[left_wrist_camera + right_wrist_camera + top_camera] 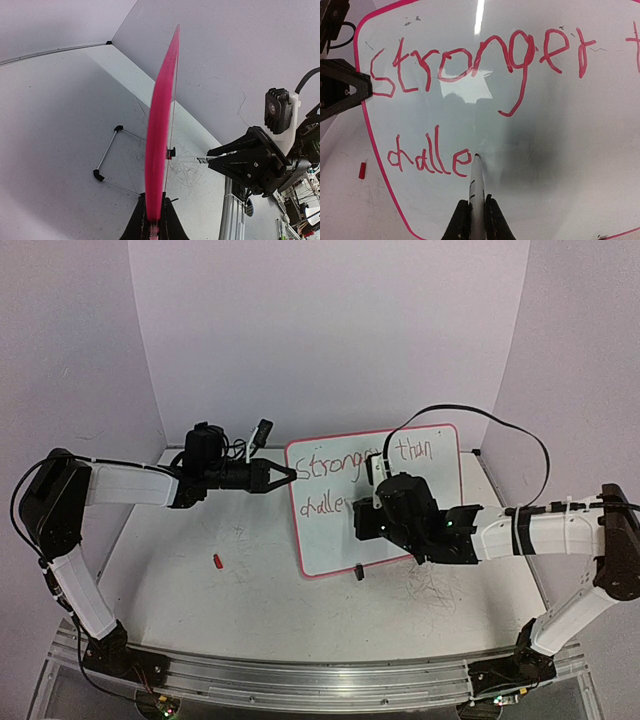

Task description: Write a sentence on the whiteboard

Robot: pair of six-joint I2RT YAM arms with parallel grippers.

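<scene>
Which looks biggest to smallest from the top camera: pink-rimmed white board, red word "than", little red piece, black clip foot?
1. pink-rimmed white whiteboard
2. red word "than"
3. little red piece and black clip foot look alike; too small to rank.

Overhead view from behind; both wrist views close on the shared whiteboard (330, 545).

I am reaching my left arm (125, 483) in from the left, forearm level, its gripper (283, 476) clamping the left edge of the whiteboard (325, 545). I am stretching my right arm (545, 530) in from the right, wrist tipping down, its gripper (476, 207) pinching a marker (476, 180).
</scene>
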